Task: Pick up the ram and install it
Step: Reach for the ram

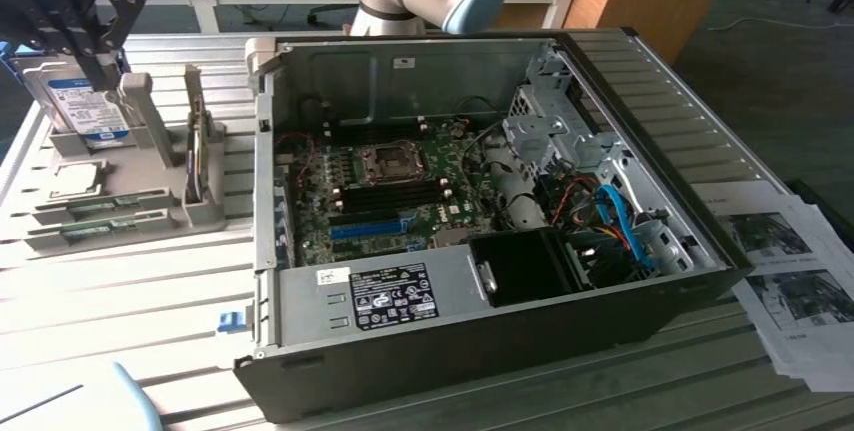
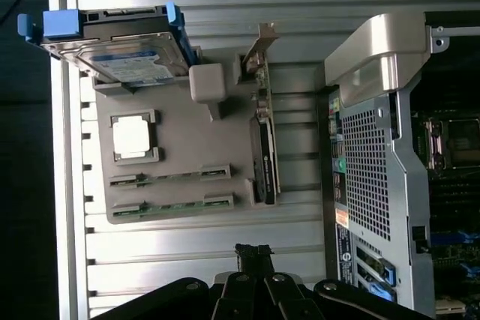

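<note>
A: Big stuff first, quick.
B: Slatted metal table [image 1: 120, 301]. Open PC case [image 1: 467, 371] lies on its side, mobo facing up. Grey holder [image 2: 180, 125] sits off the case's rear panel, w/ a strip of bare slats btwn them.

A: Gripper?
B: Gripper [image 2: 253, 251] hangs above the table on the case's rear-panel side, over by the holder. Fingers pressed together, no gap, nothing btwn them, touching nothing.

A: Room to move?
B: Bare slats beyond the holder's ram end. Table edge runs just past the holder's side away from the case. Hard drive [image 2: 135, 61] in blue brackets leans up at the other holder end. A card [image 2: 264, 148] stands on edge along the holder's case-facing side. Those two are the tall bits near the sticks.

A: Ram?
B: Two ram sticks [image 2: 169, 177] in the holder's slots, side by side, parallel, just apart. They're behind the card as seen from the case, and apart from the gripper. Thin edge looks to be up. Long axis of each runs straight at the case's rear panel, level w/ the table. CPU chip [image 2: 133, 139] lies in its pocket btwn the sticks and the hard drive.
</note>
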Action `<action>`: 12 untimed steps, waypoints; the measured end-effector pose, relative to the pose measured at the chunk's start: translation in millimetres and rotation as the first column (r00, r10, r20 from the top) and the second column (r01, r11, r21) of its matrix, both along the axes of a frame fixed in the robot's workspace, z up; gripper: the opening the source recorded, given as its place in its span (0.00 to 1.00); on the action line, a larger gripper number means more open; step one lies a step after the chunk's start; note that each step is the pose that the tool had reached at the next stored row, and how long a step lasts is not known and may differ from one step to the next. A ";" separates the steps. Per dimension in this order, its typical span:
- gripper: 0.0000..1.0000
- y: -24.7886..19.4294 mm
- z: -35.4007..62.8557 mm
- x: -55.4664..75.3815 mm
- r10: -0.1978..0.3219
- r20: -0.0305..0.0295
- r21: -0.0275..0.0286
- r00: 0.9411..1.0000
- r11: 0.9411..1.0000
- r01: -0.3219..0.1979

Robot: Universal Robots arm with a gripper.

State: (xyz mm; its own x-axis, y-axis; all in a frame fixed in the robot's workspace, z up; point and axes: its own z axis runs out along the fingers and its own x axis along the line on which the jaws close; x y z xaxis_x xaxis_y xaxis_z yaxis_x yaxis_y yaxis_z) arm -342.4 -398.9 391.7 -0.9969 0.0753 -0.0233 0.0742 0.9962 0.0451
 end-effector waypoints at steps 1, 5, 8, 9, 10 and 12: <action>0.09 0.0 0.0 -2.0 0.000 0.000 0.000 1.000 1.000 0.000; 0.09 0.0 -0.1 -9.2 0.000 0.000 0.000 1.000 1.000 0.000; 0.09 0.0 -0.1 -14.1 0.000 0.000 0.000 1.000 1.000 0.000; 0.09 0.0 -0.2 -15.9 0.000 0.000 0.000 1.000 1.000 0.000; 0.09 0.0 -0.2 -17.1 0.000 0.000 0.000 1.000 1.000 0.000; 0.09 0.0 -0.2 -19.5 0.000 0.000 0.000 1.000 1.000 0.000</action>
